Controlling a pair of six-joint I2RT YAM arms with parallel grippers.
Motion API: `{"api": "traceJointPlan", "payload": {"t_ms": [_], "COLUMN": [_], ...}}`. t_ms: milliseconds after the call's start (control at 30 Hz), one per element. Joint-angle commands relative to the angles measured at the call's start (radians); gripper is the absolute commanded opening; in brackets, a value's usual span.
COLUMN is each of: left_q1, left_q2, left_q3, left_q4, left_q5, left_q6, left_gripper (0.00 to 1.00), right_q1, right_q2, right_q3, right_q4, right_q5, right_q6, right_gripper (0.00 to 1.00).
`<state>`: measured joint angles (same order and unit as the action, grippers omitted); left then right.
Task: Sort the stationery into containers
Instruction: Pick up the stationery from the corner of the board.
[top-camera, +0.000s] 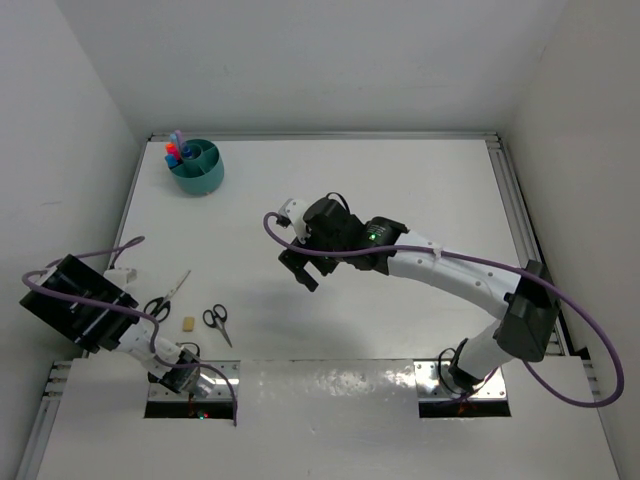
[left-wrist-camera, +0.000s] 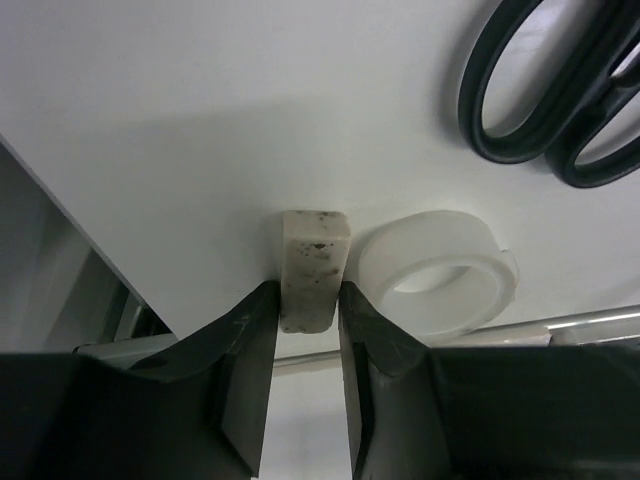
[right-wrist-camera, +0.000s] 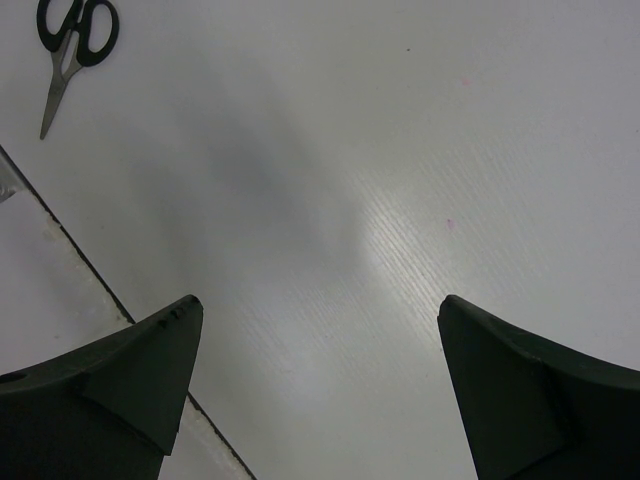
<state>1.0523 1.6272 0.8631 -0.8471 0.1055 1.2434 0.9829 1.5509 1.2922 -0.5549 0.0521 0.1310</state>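
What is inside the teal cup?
Pink, blue and orange markers stand in the left compartment of the teal cup. Its wall hides their lower ends; other compartments look empty.

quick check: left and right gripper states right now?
Left gripper: closed on the small tan speckled eraser, gripping it from both sides.
Right gripper: wide open, holding nothing.
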Motion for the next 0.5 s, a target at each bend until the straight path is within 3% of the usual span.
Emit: {"api": "traceJointPlan", "payload": {"t_ms": [0,133,233,333,467], "left_q1": [-0.031,-0.029,-0.029,-0.031,-0.046], "left_q2": [-0.018,0.003,0.017,0.008,-0.038], "left_q3": [-0.05,-0.059,-0.035,0.036,0.221], "left_q4": [0.054,0.089,0.088,0.056,-0.064], "left_q5": [0.048,-0.006,-0.006,0.057,0.272], "left_q6": [-0.016,-0.029,-0.053,-0.085,-0.076], "left_gripper": [0.27,0.18,0.02,0.0,0.0], "right_q1": [0.005,0.005,0.007,0.007,0.005], "right_q2": [-0.038,-0.055,-0.061,-0.058,-0.058], "right_q3": [-0.005,-0.028,-0.039,-0.039,-0.044], "right_q4": [0.023,0.032,0.039,0.041,0.042], "right_q5": [0.009,0.018,0.022,0.022,0.02], "right_q6": [-0.011,-0.013,-0.016,-0.016,-0.027], "right_gripper": [0.99,0.99,0.99,0.99,0.99]}}
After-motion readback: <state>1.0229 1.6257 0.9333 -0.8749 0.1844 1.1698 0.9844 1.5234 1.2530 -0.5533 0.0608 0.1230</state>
